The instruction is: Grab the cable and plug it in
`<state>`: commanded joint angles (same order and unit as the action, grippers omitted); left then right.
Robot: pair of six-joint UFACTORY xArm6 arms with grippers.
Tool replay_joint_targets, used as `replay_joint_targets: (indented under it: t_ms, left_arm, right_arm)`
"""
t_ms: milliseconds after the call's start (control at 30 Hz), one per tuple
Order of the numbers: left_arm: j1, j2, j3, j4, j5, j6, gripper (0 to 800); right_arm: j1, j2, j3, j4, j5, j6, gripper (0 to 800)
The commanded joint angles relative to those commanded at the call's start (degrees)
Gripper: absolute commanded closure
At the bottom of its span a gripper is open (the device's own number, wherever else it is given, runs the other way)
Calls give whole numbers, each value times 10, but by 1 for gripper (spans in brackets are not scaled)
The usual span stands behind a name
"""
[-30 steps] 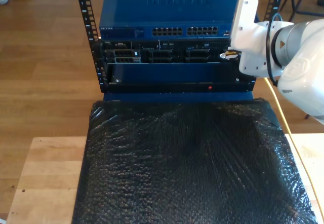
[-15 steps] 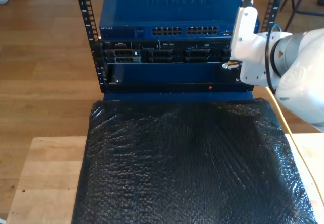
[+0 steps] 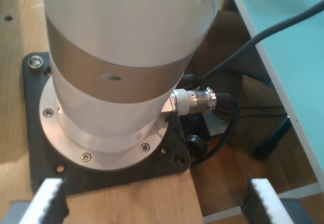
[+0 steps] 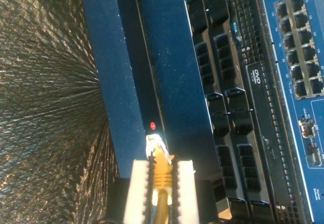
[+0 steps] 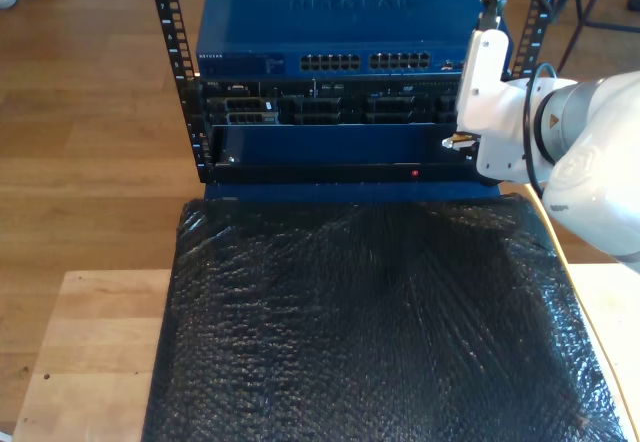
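Observation:
The cable (image 4: pixel 162 181) is yellow and my second gripper (image 4: pixel 161 169) is shut on it just behind its clear plug (image 4: pixel 155 145). The plug tip points at the blank blue panel (image 4: pixel 174 67) of the rack, close beside a small red light (image 4: pixel 153 126). In the exterior view the same gripper (image 5: pixel 462 142) hangs at the rack's right end with the plug (image 5: pixel 452 142) level with that panel. The blue switch (image 5: pixel 330 22) with its rows of ports (image 5: pixel 365 62) sits above. My first gripper (image 3: pixel 156 206) is open over a wooden board beside a white arm base (image 3: pixel 116 57).
A black bubble-wrap mat (image 5: pixel 370 322) covers the table in front of the rack. Black rack rails (image 5: pixel 175 52) flank the units. The middle unit (image 4: pixel 223 97) has several dark sockets. Black cables (image 3: pixel 238 57) and a metal connector (image 3: pixel 195 101) run beside the arm base.
My second gripper has moved down the rack face with the plug, from level with the middle unit to the blank blue panel below it.

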<state>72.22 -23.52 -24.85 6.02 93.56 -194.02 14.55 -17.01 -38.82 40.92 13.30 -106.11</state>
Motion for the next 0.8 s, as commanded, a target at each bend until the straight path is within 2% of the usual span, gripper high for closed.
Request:
replay_joint_targets:
  t_ms: [267, 400, 567, 800]
  left_arm:
    - [4, -21, 52, 0, -48, 0, 0]
    - [4, -36, 56, 0, -55, 1, 0]
    - [4, -42, 58, 0, -68, 2, 0]
    - [17, -60, 71, 0, -91, 31, 0]
  right_arm:
    - [0, 0, 7, 0, -5, 0, 798]
    - [0, 0, 11, 0, -5, 0, 798]
    - [0, 0, 17, 1, -6, 0, 797]
    - [0, 0, 16, 0, -6, -1, 798]
